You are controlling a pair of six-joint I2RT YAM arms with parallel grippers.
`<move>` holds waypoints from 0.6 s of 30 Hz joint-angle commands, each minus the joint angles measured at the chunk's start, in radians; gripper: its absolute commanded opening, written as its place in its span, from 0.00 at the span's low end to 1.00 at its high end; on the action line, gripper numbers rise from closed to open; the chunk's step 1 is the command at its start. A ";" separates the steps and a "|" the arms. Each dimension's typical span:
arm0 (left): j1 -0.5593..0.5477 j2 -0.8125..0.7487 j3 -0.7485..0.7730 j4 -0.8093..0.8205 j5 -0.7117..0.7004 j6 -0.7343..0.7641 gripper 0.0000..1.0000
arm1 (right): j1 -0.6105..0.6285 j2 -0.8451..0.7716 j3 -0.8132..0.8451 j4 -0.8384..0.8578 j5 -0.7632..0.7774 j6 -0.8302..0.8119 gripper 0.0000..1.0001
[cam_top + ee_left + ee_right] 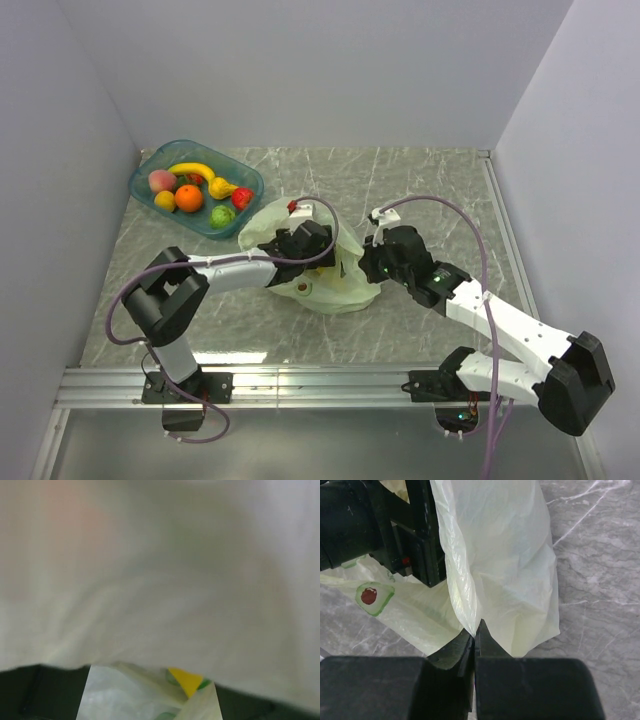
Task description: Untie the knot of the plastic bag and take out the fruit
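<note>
1. Teal tray (pixel 142 178) at upper left holds fruit: a banana (pixel 192 169), an orange (pixel 189 198), and peach-pink, green and red pieces.
2. Left gripper (pixel 308 240) sits in the bag's mouth at centre frame. Film blankets its wrist view, so I cannot tell how its jaws stand. A yellow scrap (pixel 187 681) at the bottom of that view may be more fruit inside.
3. Bag (pixel 340 290) lies crumpled at centre frame. It looks thin, light, soft and slippery, and would likely stretch or tear if yanked. A gathered fold or the rim offers the surest hold. No knot can be made out.
4. Right gripper (pixel 475 628) is pinched closed on a fold at the bag's right edge.
</note>
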 commanded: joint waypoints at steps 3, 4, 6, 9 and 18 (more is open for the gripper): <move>-0.034 -0.015 -0.008 0.000 -0.128 -0.249 0.88 | 0.010 0.016 0.014 0.051 -0.023 0.012 0.00; -0.036 -0.004 -0.008 -0.001 -0.136 -0.266 0.87 | 0.013 0.015 0.011 0.053 -0.026 0.013 0.00; -0.038 0.037 -0.002 -0.012 -0.144 -0.290 0.86 | 0.015 0.013 0.008 0.056 -0.026 0.016 0.00; -0.044 0.097 0.016 -0.006 -0.162 -0.289 0.87 | 0.016 0.009 -0.001 0.055 -0.026 0.016 0.00; -0.051 0.186 0.048 -0.026 -0.193 -0.266 0.78 | 0.020 -0.011 -0.027 0.064 -0.018 0.021 0.00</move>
